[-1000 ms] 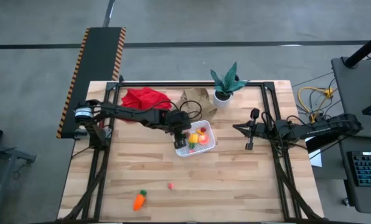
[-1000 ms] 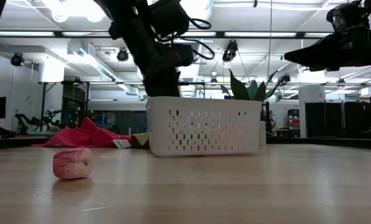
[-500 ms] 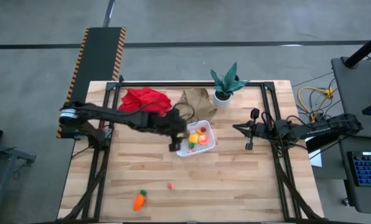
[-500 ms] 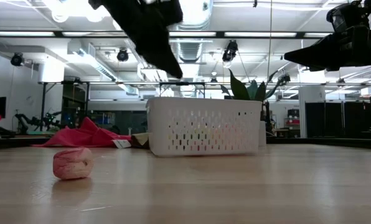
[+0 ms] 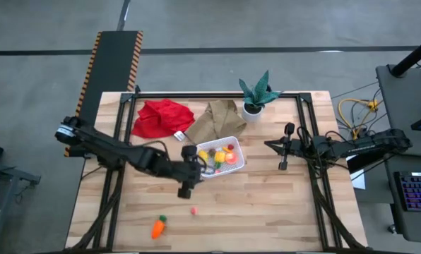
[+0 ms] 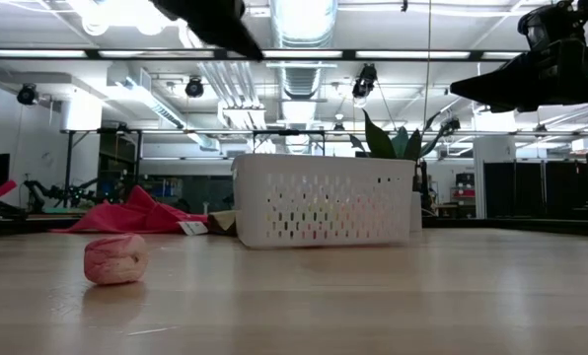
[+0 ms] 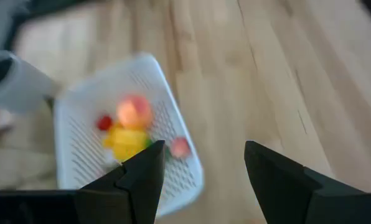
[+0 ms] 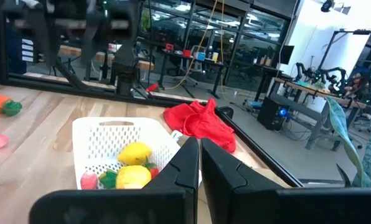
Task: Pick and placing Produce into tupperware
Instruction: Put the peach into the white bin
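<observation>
My left arm reaches across the worktop [image 5: 267, 204], and my left hand [image 5: 185, 189] hangs just off the near-left corner of the tupperware [image 5: 234, 166], its fingers [image 7: 142, 180] wide apart and holding nothing. Inside the tupperware lie a lemon [image 5: 220, 156], a peach fruit [image 7: 134, 111] and a red berry [image 7: 104, 122]. A small pink object [image 5: 193, 210] and a carrot [image 5: 157, 227] lie on the worktop nearer the front edge. My right hand [image 5: 282, 156] waits right of the tupperware, fingers [image 8: 179, 165] pressed together, empty.

Gray floor [image 5: 267, 28] lies around the wooden tabletop [image 5: 267, 204]; long ceiling lights [image 6: 304, 54] (very bright) shine above workbenches [image 8: 173, 59].
</observation>
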### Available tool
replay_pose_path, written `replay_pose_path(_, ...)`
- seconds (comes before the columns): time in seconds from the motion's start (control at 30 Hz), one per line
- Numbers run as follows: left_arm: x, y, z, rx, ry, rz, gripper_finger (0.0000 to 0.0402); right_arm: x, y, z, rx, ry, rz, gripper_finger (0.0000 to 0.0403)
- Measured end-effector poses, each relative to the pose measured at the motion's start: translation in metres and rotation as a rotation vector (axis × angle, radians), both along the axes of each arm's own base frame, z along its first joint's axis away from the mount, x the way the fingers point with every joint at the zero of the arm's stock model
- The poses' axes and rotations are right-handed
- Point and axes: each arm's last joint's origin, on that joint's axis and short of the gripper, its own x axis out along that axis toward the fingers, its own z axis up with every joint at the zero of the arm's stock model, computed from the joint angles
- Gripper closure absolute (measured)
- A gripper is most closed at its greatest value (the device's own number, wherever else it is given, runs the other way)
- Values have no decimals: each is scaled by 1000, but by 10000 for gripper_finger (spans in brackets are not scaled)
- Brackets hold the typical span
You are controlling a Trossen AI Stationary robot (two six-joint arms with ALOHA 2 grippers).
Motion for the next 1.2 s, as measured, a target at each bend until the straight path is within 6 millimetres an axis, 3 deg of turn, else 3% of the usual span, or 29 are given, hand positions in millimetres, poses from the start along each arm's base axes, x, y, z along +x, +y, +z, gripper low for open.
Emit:
replay_pose_path(0.1,8,-11,-16,7,34,-13,196,0,0,0,0,-1,0,394)
replay_pose_path(0.23,16,-30,-20,13,-15,-81,196,0,0,0,19,-5,1,394)
replay_pose_path(0.4,8,-40,-13,-41,-11,-109,196,0,0,0,56,-14,2,394)
replay_pose_path(0.7,-9,-57,-17,-337,143,-87,196,0,0,0,110,-24,5,394)
replay_pose_path(0.87,-14,-63,-29,-301,223,-59,196,0,0,0,78,-17,4,394)
replay_pose_path(1.2,1,-70,-72,-144,331,-95,196,0,0,0,105,-20,4,394)
